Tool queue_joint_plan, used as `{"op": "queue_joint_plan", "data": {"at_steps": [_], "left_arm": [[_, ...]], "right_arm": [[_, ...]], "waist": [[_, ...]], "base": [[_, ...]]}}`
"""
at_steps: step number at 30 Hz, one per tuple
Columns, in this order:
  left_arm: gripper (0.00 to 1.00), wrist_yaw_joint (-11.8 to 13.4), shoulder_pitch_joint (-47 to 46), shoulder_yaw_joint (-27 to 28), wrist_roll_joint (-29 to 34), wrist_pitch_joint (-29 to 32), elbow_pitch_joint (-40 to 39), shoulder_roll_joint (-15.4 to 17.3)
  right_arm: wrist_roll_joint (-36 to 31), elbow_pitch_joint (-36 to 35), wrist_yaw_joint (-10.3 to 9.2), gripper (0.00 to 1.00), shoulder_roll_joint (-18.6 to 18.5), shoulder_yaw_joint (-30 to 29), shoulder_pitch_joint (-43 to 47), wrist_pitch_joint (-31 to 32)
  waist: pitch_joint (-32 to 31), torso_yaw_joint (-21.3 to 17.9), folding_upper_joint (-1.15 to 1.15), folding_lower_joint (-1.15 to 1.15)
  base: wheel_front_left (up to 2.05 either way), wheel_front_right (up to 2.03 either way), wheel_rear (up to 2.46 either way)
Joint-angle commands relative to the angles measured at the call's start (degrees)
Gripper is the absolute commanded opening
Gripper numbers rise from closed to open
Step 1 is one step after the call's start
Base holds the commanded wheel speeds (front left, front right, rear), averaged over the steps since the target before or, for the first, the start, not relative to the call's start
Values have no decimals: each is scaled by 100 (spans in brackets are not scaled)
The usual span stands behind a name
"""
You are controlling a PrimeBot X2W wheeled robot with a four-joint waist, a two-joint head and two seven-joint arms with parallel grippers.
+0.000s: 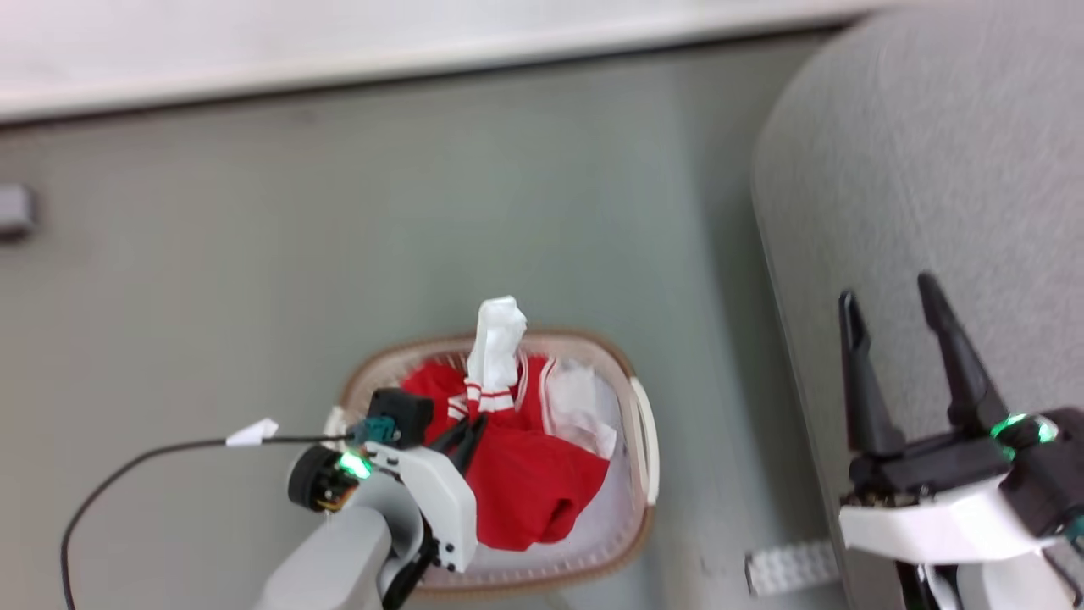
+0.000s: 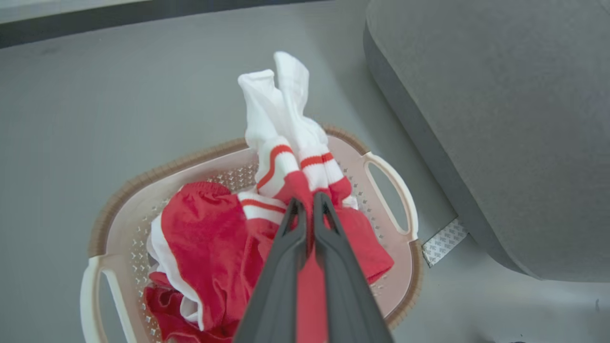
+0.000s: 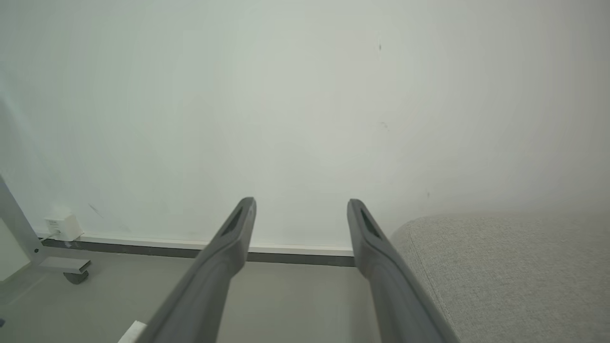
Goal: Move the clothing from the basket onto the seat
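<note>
While clamping the clothing (image 2: 205,238) above the basket (image 2: 143,177) in the left gripper (image 2: 307,202), right gripper (image 3: 302,204) splayed empty, looks mid-pickup: needs lifting clear, then carrying to the seat (image 2: 500,119) beside the basket.

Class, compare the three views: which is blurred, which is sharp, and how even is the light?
Head view: soft throughout, basket and clothing smeared. Left wrist view: sharp, basket holes distinct, left pincer shut on clothing. Right wrist view: flat light on the wall, dimmer rightward; seat weave clear by the open right pincer.
</note>
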Motion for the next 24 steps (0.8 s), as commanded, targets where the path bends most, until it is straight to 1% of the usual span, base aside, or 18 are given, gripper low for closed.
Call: {"op": "queue_joint_plan", "data": {"at_steps": [1,7,12,17,22,24], "left_arm": [[0,-12,180,25,-95,-53,-95,0],[0,5,513,82,-361,67,-665,65],[0,166,725,182,-511,266,-1509,251],[0,441,921,328,-615,549,-2654,541],[0,801,1099,522,-714,844,-3857,817],[0,955,1131,577,-628,956,-4283,952]], "right_arm": [[-52,65,-12,100,-17,-12,188,4],[-44,224,-12,100,-18,-34,586,4],[-27,314,-12,100,-16,-8,791,4],[25,446,-12,100,-18,139,966,4],[23,596,-12,100,-17,372,1092,4],[-18,634,-12,100,-18,493,1106,4]], "waist": [[-798,298,0,1],[-1428,413,0,1],[-1794,457,0,1],[-2084,459,0,1],[-2316,426,0,1],[-2387,402,0,1]], "base": [[0,0,0],[0,0,0],[0,0,0],[0,0,0],[0,0,0],[0,0,0]]}}
